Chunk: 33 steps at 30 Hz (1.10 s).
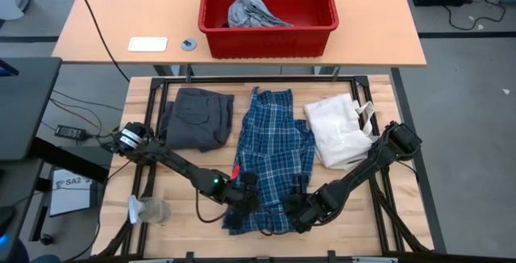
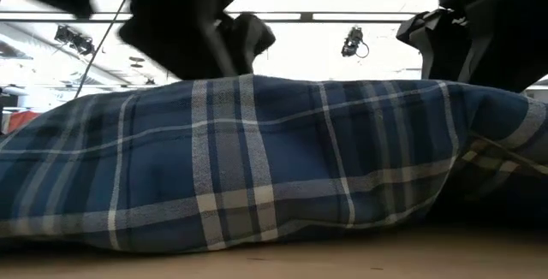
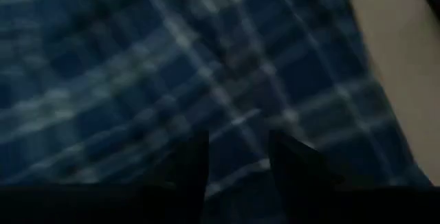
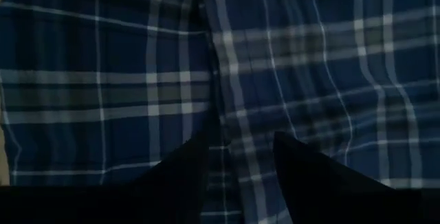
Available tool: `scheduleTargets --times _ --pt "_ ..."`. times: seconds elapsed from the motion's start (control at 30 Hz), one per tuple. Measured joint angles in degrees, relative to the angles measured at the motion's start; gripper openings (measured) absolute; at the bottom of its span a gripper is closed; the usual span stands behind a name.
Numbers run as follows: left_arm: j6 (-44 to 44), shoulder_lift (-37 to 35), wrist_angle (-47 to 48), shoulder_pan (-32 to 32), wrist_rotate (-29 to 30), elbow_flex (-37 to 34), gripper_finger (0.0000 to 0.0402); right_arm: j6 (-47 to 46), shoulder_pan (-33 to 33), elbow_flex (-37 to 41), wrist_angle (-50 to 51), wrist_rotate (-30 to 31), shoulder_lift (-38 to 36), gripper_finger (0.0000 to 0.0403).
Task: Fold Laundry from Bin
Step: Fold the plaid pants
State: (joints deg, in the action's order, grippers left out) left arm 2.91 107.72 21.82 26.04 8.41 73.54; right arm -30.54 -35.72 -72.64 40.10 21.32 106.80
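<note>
The blue-and-white plaid shirt (image 1: 274, 162) lies lengthwise in the middle of the table, its near part heaped up (image 2: 257, 159). My left gripper (image 1: 246, 197) is over the near left part of the shirt. My right gripper (image 1: 300, 208) is over its near right part. Each gripper's fingers stand part open with plaid cloth below them. The dark grey shorts (image 1: 196, 118) lie folded at the far left. A light grey piece (image 1: 251, 11) lies in the red bin (image 1: 268, 41). No black piece is in view. My left gripper is above the shirt's near left part, coming from above. Whether any cloth is between its two fingers, and if so one layer or several, I cannot tell. The cloth rises in a hump under it while the rest lies on the table. My right gripper is above the shirt's near right part, by a lengthwise seam, with no cloth between its two fingers, coming from above. The cloth there stays low, the rest on the table.
A white fabric bag (image 1: 339, 130) lies right of the shirt. The red bin stands on a second table beyond the far edge, with a white card (image 1: 147, 44) and a small round thing (image 1: 189, 44) to its left. A clear crumpled thing (image 1: 149, 210) lies near the left front corner.
</note>
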Motion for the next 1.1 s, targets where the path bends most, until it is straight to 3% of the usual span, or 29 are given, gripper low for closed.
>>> scheduleTargets --times 0.17,0.53,0.7,0.87,1.1 --pt "-2.46 -0.02 0.46 0.58 -5.12 0.07 0.0151 -4.39 -1.13 0.00 0.28 -0.39 0.00 0.0170" --pt "-5.10 1.03 2.08 -0.04 -1.60 0.00 0.0144 -13.22 -3.99 0.00 0.80 0.39 -0.02 0.0168" --pt "-5.60 2.22 3.14 -0.06 -1.58 -0.02 0.0099 -16.21 -4.49 0.00 1.78 1.11 -0.02 0.0161" --pt "-5.41 1.59 1.77 -0.06 -1.34 -0.04 0.0018 -19.08 -4.76 0.00 2.65 1.48 -0.43 0.0147" --pt "-2.93 -3.50 0.33 -0.18 1.61 1.40 0.0004 -22.91 -7.24 0.00 6.90 7.72 -5.63 0.0122"
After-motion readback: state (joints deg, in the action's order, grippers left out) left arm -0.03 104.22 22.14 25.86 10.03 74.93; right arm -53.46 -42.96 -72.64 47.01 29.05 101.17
